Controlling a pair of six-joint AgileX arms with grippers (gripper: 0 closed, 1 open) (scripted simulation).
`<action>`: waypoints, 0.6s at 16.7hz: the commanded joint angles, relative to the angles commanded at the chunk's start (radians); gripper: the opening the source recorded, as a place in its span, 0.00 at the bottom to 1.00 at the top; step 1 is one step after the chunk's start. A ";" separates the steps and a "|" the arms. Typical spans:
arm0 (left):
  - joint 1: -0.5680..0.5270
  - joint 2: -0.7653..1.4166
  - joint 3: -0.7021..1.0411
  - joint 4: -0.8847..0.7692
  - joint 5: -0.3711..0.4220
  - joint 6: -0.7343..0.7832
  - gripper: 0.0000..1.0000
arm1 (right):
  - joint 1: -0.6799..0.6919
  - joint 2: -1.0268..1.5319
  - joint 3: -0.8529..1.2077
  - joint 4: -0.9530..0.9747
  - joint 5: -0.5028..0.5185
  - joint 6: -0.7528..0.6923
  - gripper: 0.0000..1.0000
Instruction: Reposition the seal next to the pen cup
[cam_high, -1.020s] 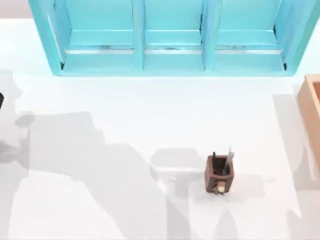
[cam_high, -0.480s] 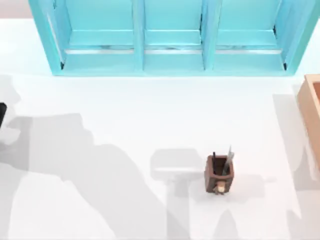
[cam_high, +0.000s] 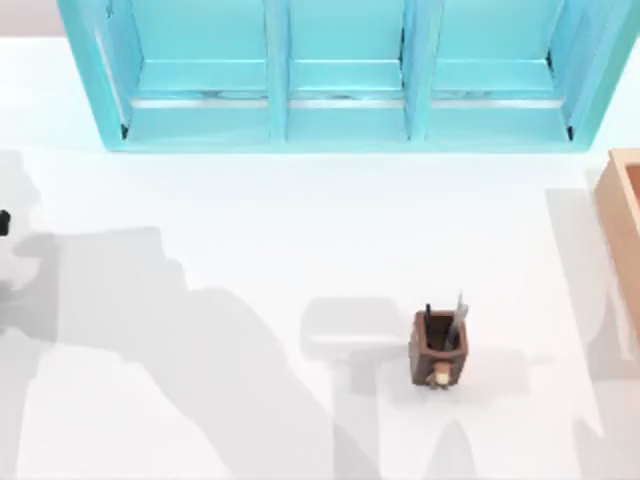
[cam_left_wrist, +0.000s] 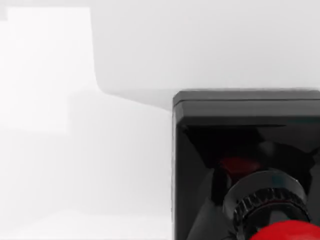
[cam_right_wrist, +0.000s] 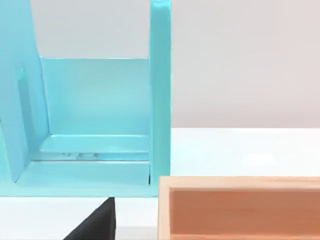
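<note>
Shadows along the table's left edge have shifted over the past second, and the dark fragment of the left arm (cam_high: 3, 222) at that edge has shrunk to a sliver, suggesting the arm is drawing off the table's left side rather than toward the goal. Across the table's (cam_high: 300, 230) far edge stands a large turquoise shelf unit (cam_high: 340, 75), with a light-wood box (cam_high: 625, 225) at the right edge. Near the table's front edge, right of centre, sits the pen cup (cam_high: 438, 348), a small brown square holder with a dark pen and a grey pen rising from it; bare table lies all round it, so the placement looks not yet made. In the left wrist view, the seal (cam_left_wrist: 245, 170) appears very close beneath the camera, its black blocky base uppermost in the picture and the glossy red knob at the lower border, which would fit a stamp carried by the left claw, though its fingers are not visible and whether it is gripping cannot be told. By that reading, the seal is off the table's left edge, well apart from the pen cup, and the carry across and set-down beside the cup remain. The right arm is parked toward the table's right far corner, its wrist camera facing the shelf unit and box; its claw's state cannot be told either.
</note>
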 joint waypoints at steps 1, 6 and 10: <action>0.000 0.000 0.000 0.000 0.000 0.000 0.17 | 0.000 0.000 0.000 0.000 0.000 0.000 1.00; 0.000 0.000 0.000 0.000 0.000 0.000 0.00 | 0.000 0.000 0.000 0.000 0.000 0.000 1.00; 0.000 0.000 0.000 0.000 0.000 0.000 0.00 | 0.000 0.000 0.000 0.000 0.000 0.000 1.00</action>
